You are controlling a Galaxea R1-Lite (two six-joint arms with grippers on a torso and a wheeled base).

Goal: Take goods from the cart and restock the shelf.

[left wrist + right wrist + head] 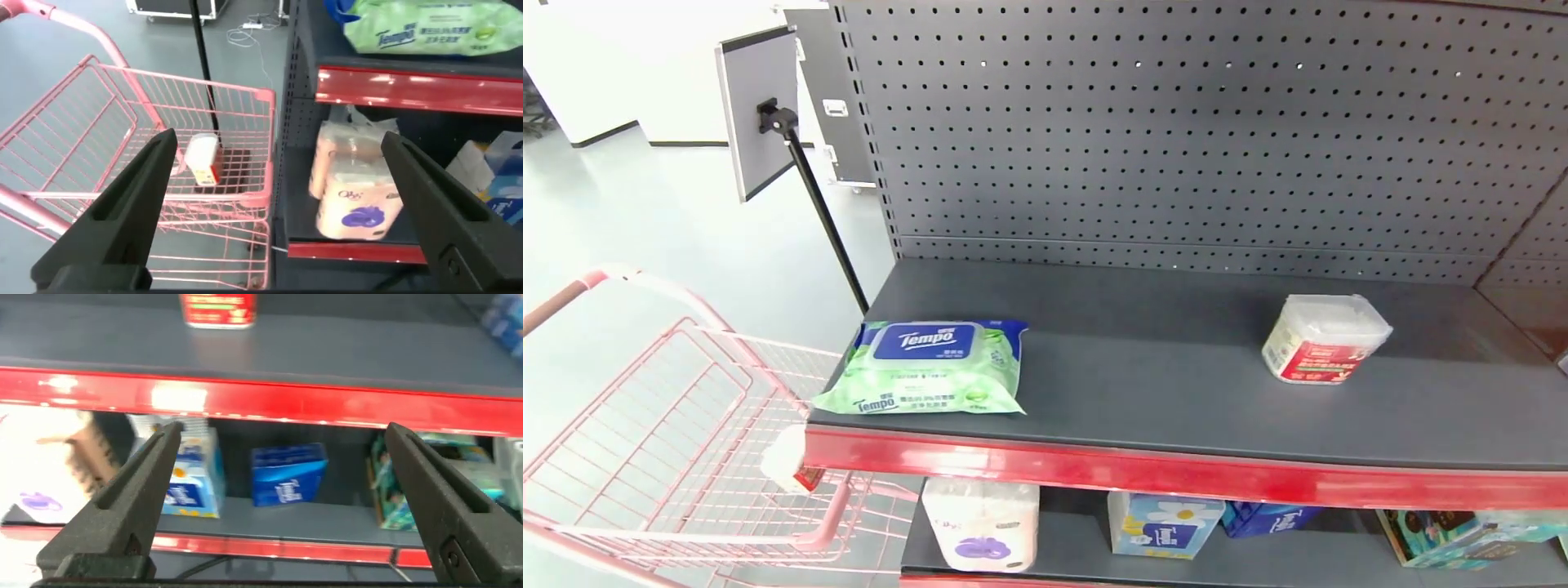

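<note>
The left jaws stand spread wide with nothing between them, in front of a pink wire shopping cart [184, 80]. A small white tub with a red label [204, 159] lies in the cart's basket, at the end nearest the shelf. The right jaws are also spread wide and empty, level with the red front edge of a dark grey shelf board [1160, 384].

On that board, a green-and-blue soft pack of wet wipes [927, 367] lies flat at the front left corner. Well apart from it, on the right, stands a white plastic tub with a red label and clear lid [1323, 339]. On the lower shelf sit a white pack of toilet rolls with purple print [983, 523], a blue-and-white tissue box [1164, 523], a dark blue pack [1270, 516] and teal boxes [1445, 535]. A grey pegboard [1176, 122] backs the shelf.
</note>
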